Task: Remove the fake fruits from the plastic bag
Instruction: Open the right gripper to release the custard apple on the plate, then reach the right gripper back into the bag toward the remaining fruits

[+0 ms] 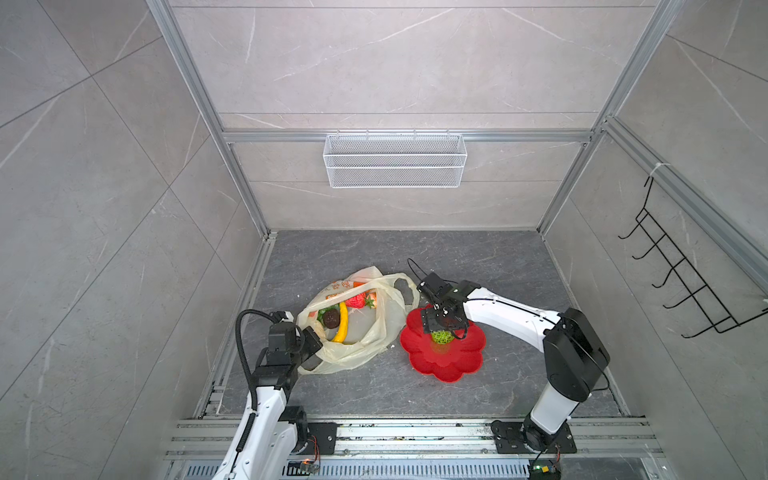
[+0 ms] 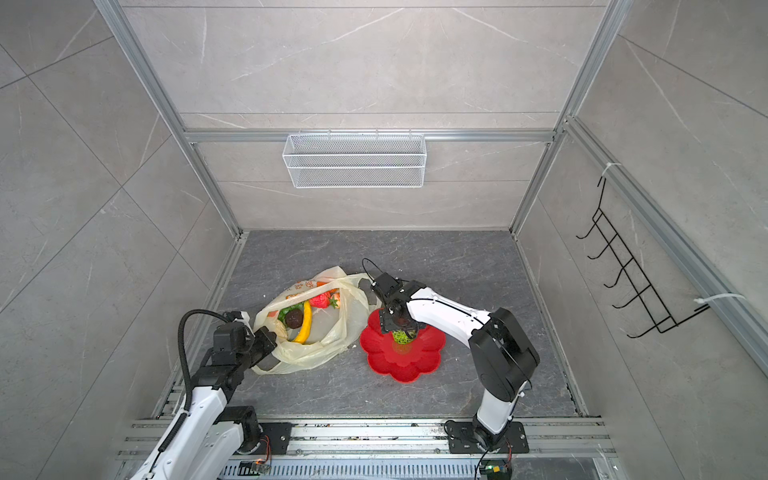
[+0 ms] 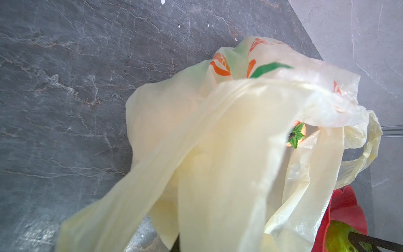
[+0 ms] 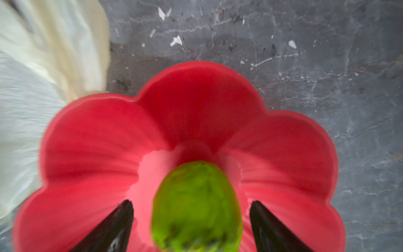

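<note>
The green bumpy fruit (image 4: 196, 207) fills the near part of the right wrist view. It sits in the middle of the red flower-shaped plate (image 4: 196, 98), and the right gripper (image 4: 191, 201) is spread wide around it. A gap shows between the fruit and each black finger (image 4: 117, 224), so the gripper holds nothing.

I judge the step in hand to be the release. To do it well, the gripper should rise straight up until clear of the fruit before swinging away, so that no finger rolls it off centre.

The plastic bag (image 1: 361, 349) lies on the surface (image 1: 415, 257) just beside the plate, seemingly touching its edge, with its mouth upward. The left gripper (image 1: 313, 347) is closed on the bag's near rim and should hold that film taut so the mouth gapes.

Counted:
- One fruit is out of the bag.
- In the bag are one banana (image 1: 343, 324), one dark brown ball (image 1: 331, 319), two strawberries (image 1: 356, 300) and a partly hidden green piece (image 1: 322, 312), with perhaps more beneath.
- There is one bag and one plate.
</note>
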{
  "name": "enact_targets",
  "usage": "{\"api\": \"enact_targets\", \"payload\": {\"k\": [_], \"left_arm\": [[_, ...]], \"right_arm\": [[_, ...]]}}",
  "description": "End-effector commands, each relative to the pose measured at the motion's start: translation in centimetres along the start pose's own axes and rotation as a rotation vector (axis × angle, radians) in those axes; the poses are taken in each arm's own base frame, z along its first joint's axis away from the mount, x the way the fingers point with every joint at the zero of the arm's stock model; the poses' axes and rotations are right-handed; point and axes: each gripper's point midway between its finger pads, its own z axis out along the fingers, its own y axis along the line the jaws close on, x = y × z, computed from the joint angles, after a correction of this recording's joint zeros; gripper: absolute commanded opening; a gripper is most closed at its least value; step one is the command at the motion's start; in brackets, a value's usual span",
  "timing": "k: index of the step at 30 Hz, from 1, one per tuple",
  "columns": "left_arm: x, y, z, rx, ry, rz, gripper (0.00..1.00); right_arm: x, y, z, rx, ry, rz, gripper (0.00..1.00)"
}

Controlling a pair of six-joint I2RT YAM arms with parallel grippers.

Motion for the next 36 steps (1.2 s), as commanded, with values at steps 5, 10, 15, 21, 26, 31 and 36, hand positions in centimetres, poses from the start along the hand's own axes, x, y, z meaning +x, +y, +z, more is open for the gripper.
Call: {"api": "enact_targets", "payload": {"k": [5,10,15,21,26,31,36], "left_arm": [[-0.7,-0.2,-0.1,0.003,-0.032,0.029,0.0],[-0.8,-0.1,-0.1,-0.001,-0.032,0.026,0.0],[-0.7,-0.1,-0.1,-0.004,-0.03,0.026,0.0],[-0.7,-0.2,-0.1,0.0,-0.032,0.028,0.0],[-0.7,-0.2,-0.1,0.004,-0.029,0.032,0.0],[-0.7,-0.3,-0.2,0.011,-0.033,0.035,0.0],[-0.7,-0.4,-0.2,0.018,-0.034,0.037,0.0]], "right_arm": [[-2.0,4.5,-7.2,-0.109,-0.195,-0.072,0.83],[-3.1,13.3,-8.5,-0.269,-0.26,-0.199,0.8],[-4.7,20.1,-6.1,-0.397,-0.232,-0.327,0.79],[-6.9,24.3,-3.1,-0.395,-0.242,-0.512,0.79],[-8.6,24.8,-0.5,-0.308,-0.247,-0.623,0.78],[-10.6,24.5,1.5,-0.228,-0.301,-0.687,0.78],[-11.9,24.8,2.9,-0.239,-0.311,-0.729,0.84]]}}
